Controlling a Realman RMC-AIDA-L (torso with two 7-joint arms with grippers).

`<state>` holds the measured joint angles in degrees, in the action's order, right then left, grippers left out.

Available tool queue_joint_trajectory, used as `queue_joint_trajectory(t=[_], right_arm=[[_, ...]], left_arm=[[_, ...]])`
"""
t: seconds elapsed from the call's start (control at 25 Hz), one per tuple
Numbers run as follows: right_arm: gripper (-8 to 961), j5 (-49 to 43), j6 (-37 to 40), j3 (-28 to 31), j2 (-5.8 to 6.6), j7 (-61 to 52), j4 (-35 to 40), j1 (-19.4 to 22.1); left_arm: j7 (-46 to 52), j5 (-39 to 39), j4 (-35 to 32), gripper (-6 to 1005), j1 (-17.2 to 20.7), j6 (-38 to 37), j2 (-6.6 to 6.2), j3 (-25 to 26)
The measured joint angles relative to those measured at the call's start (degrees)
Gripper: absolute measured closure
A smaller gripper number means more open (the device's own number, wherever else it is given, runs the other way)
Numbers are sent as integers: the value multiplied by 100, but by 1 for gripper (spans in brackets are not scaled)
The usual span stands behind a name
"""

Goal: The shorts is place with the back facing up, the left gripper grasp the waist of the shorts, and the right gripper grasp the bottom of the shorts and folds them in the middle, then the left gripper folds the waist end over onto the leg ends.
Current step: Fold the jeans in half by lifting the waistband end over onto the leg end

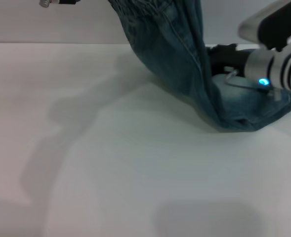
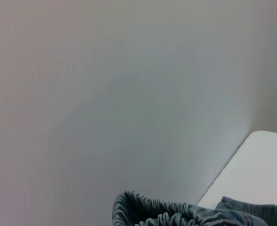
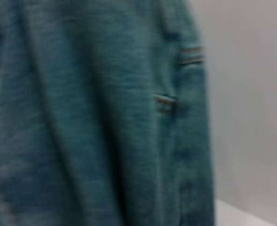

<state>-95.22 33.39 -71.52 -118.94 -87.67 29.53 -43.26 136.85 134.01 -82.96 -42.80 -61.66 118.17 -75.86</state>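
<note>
- White tabletop [image 1: 135,187] fills most of the head view, meeting a pale wall [image 1: 61,22] along its far edge; soft shadows lie across its left half.
- Faded blue-green shorts [image 1: 180,59] hang from above the top edge of the head view and slant down to the right, where their lower part rests bunched on the table at the far right.
- Near that resting end, the leg ends [image 1: 256,111] lie flat on the surface as a folded, hemmed edge.
- Over this low bunch sits a silver-white arm with black bands and a glowing blue-green light, and the black gripper part [image 1: 224,57] at its tip lies against the denim; whether its fingers are pressed together or spread cannot be told.
- In the left wrist view, the waist of the shorts [image 2: 152,212] shows as a ruffled, gathered band before a plain wall, with a corner of the table beside it.
- Denim with short orange-brown stitch marks fills the right wrist view.
- No writing or label can be read on the fabric.
- A small silver and black part [image 1: 56,2] shows at the top left of the head view.
</note>
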Motion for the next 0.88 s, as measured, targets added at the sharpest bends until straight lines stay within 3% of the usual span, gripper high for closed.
queue_joint_trajectory(t=[0.16, 0.4, 0.88], right_arm=[[351, 3, 21, -707, -9, -459, 74, -136], [351, 4, 293, -1187, -18, -803, 145, -339], [351, 4, 1061, -1243, -31, -900, 324, -492]], left_arm=[[0, 2, -8, 912, 0, -3, -1, -32], [-1, 3, 6, 913, 10, 40, 3, -120], [-28, 2, 57, 914, 46, 137, 4, -198]])
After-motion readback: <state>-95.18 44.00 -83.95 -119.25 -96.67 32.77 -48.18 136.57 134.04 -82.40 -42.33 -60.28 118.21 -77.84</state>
